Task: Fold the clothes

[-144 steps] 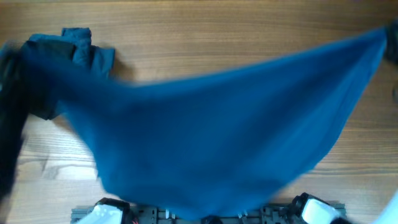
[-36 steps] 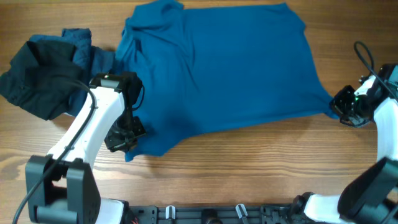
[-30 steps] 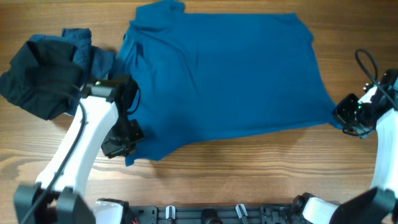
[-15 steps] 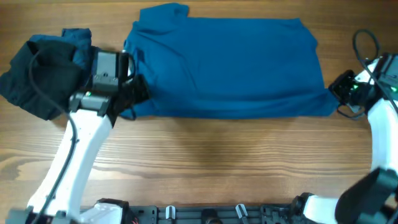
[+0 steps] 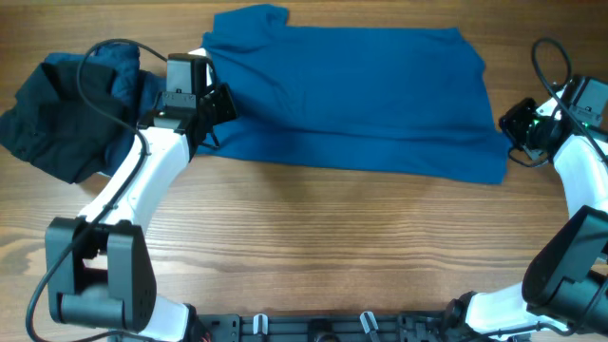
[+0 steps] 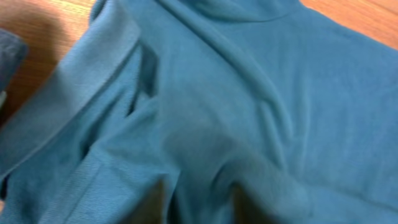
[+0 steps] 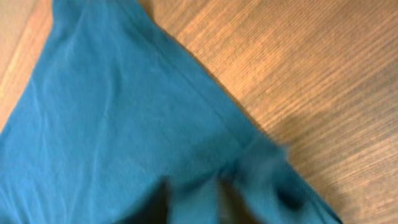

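The large mid-blue soft fabric T-shirt (image 5: 351, 95) lay doubled into a band at 12 o'clock on the wooden table (image 5: 332, 247), probably to flatten a fold. The left gripper (image 5: 217, 111) stood at its 9 o'clock edge and the right gripper (image 5: 513, 131) at its 3 o'clock corner. Whether their fingers were pinching the cloth could not be told. A heap of near-black and blue garments (image 5: 62, 119) lay at 9 o'clock.

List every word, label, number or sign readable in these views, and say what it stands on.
None can be read.
The blue shirt, the dark clothes pile, the wooden table, the left arm and the right arm show no lettering; the wrist views show only plain fabric and wood.
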